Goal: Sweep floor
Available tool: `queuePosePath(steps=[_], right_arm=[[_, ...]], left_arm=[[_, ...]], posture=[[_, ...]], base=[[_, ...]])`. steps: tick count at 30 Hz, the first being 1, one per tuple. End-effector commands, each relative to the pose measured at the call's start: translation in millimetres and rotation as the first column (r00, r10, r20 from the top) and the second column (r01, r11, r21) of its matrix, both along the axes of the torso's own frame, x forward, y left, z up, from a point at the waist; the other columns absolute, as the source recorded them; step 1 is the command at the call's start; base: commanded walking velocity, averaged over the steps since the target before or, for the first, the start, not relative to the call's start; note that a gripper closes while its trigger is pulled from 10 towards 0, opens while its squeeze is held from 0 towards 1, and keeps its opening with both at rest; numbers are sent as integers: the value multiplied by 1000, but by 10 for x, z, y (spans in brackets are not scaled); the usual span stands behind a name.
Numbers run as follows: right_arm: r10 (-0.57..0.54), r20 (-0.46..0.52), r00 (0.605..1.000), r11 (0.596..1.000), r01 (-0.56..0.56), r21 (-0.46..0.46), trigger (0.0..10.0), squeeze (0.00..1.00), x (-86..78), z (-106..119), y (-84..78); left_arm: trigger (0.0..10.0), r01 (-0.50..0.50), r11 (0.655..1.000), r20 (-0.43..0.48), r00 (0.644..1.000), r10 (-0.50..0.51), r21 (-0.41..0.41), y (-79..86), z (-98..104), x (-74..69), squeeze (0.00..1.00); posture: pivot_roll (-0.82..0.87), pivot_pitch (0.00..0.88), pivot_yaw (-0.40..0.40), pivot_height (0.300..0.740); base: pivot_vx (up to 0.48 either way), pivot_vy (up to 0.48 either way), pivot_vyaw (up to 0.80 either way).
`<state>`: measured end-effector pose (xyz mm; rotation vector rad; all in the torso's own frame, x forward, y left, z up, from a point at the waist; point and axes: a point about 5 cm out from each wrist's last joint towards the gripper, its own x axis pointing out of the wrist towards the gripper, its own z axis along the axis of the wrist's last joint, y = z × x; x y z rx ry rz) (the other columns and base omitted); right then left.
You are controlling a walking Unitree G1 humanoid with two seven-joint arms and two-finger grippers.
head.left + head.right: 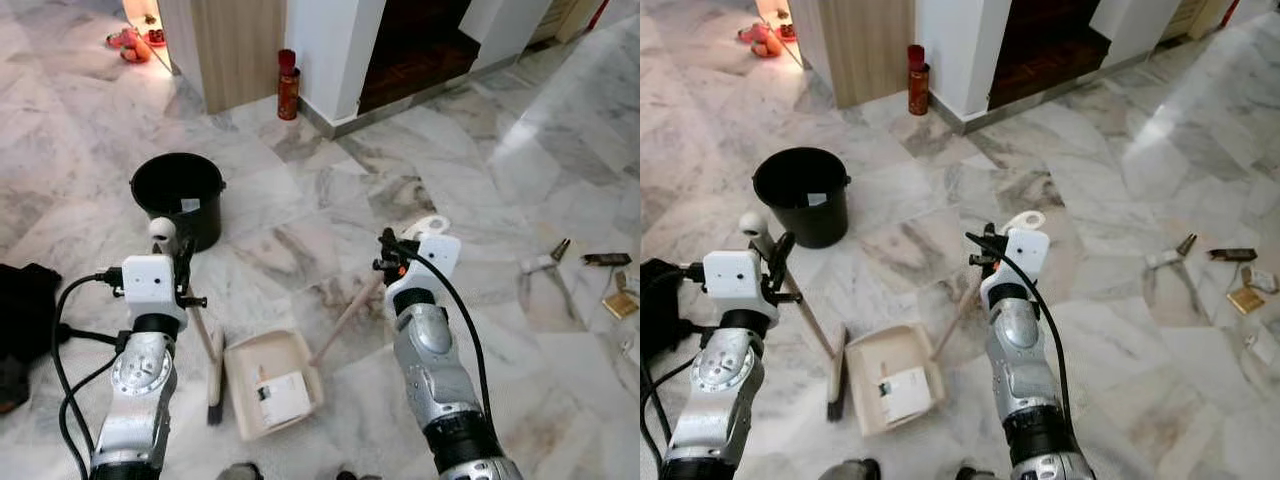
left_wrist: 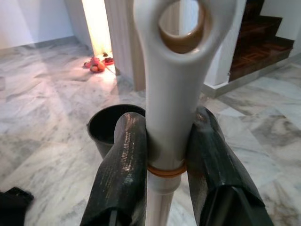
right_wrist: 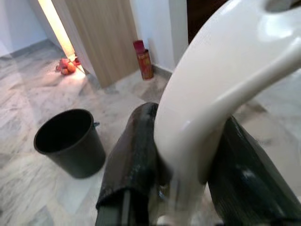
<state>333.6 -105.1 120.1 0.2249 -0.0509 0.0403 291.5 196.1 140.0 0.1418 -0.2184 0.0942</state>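
Nearest the robot, a cream dustpan (image 1: 272, 395) lies flat on the marble floor (image 1: 330, 190) between the two arms, with a white paper label inside it and no other contents that can be made out. Just to its left the dark bristle head of the broom (image 1: 214, 385) rests on the floor, its wooden stick rising to the left gripper (image 2: 165, 160), whose two black fingers (image 2: 121, 165) are clamped on the broom's white hanging-loop grip. The dustpan's own long wooden handle (image 1: 345, 320) slants up to the right, where the right gripper (image 3: 181, 155) has its fingers closed around the cream loop at the handle's top. Beyond the left arm stands a black bucket (image 1: 178, 195), upright, its inside too dark to tell what it holds. To the far right, small scraps of debris (image 1: 590, 275) lie scattered on the floor, well apart from the dustpan. Farther off, a red canister (image 1: 288, 88) stands against the white wall beside a wooden door panel.
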Motion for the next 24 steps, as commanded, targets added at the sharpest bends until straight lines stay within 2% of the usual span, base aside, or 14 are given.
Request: queuePosePath(steps=[1,3,16,19,22,24], right_arm=[[-8,45,999,1000,7,21,10000,0,0,89,-12],[-9,43,999,1000,8,21,10000,0,0,87,-12],[4,43,999,1000,-4,22,10000,0,19,102,0],[12,53,998,1000,-13,12,10000,0,22,118,3],[28,67,997,1000,-28,-9,10000,0,20,141,19],[27,75,997,1000,-28,14,10000,0,19,146,22]], left_arm=[[10000,10,1000,5,1000,-10,-3,-11,12,-14,0],[10000,10,1000,5,1000,-10,-3,-12,12,-13,0],[10000,-1,1000,4,1000,1,8,-20,0,-4,0],[10000,7,1000,16,1000,-6,-13,-35,18,-1,0],[10000,12,1000,15,1000,-11,-23,-33,20,2,0],[10000,10,1000,15,1000,-10,-25,-28,19,4,0]], posture=[[70,185,-106,740],[70,185,-106,740],[70,177,-105,740],[68,169,-102,740],[68,167,-102,740],[65,159,-101,740]], base=[[0,0,731],[0,0,731],[0,0,0],[0,0,0],[80,0,794],[313,0,794]])
